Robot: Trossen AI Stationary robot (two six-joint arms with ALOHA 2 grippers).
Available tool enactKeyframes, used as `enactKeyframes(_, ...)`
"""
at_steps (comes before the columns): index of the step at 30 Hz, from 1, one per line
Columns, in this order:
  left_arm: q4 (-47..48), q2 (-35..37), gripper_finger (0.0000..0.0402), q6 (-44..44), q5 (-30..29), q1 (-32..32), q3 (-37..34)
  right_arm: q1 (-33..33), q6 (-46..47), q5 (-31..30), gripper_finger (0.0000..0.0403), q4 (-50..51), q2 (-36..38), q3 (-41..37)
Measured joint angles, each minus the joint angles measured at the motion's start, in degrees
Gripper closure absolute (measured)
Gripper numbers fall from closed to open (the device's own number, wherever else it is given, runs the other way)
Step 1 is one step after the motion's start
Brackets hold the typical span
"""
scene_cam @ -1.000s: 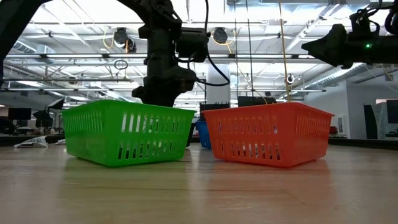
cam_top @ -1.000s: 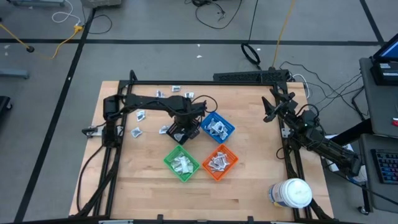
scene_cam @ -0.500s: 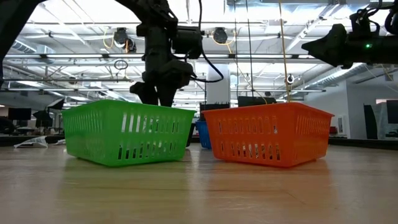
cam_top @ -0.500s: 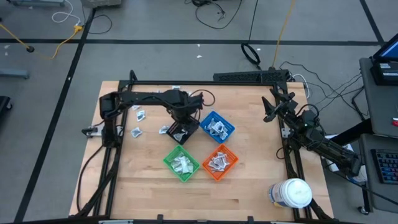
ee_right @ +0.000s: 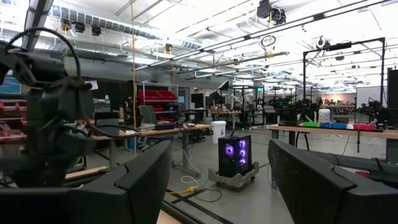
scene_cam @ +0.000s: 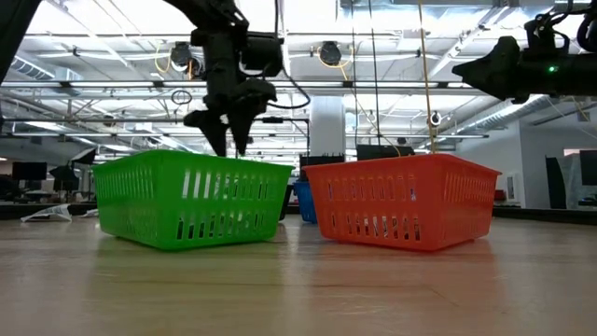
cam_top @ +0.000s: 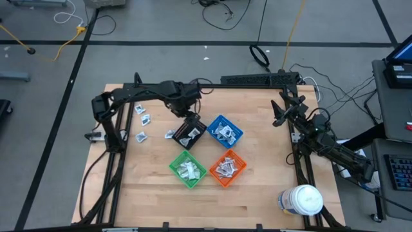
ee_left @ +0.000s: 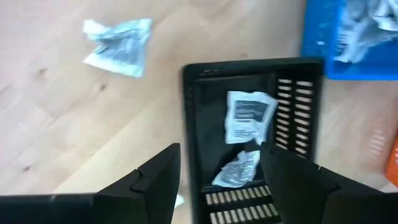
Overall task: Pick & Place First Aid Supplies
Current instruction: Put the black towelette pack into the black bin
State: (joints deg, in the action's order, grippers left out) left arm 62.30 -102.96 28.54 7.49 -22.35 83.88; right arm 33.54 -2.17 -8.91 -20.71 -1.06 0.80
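A light wooden table (cam_top: 257, 187) carries four small square bins clustered near its middle. The black bin (cam_top: 189, 134) serves as the landmark: the blue bin (cam_top: 225, 131) sits just beside it toward the right arm's side, the green bin (cam_top: 187, 169) lies next to it toward the near edge, and the orange bin (cam_top: 226, 167) stands diagonally across, beside both green and blue. Loose first aid packets (cam_top: 141, 120) lie scattered on the bare wood on the black bin's other side, one crumpled packet (ee_left: 118, 45) close to its corner. A large white jar (cam_top: 301, 200) stands well apart, at the table's near right-arm corner.
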Motion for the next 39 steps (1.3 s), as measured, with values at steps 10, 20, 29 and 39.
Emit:
enactKeyframes(10,-0.9,9.3,0.0157,5.2,-5.4,-6.1,-15.6,0.0,0.0,0.0,0.014,0.0,0.0,0.0)
enactKeyframes(20,-1.0,17.6,0.0113,11.6,-6.1,-15.3,-29.5,0.0,0.0,0.0,0.014,0.0,0.0,0.0)
enactKeyframes(29,-1.3,21.3,0.0129,14.4,-8.1,-20.5,-35.1,0.0,0.0,0.0,0.014,0.0,0.0,0.0)
enactKeyframes(39,-8.7,16.8,0.0134,15.0,-9.1,-21.4,-38.1,0.0,0.0,0.0,0.014,0.0,0.0,0.0)
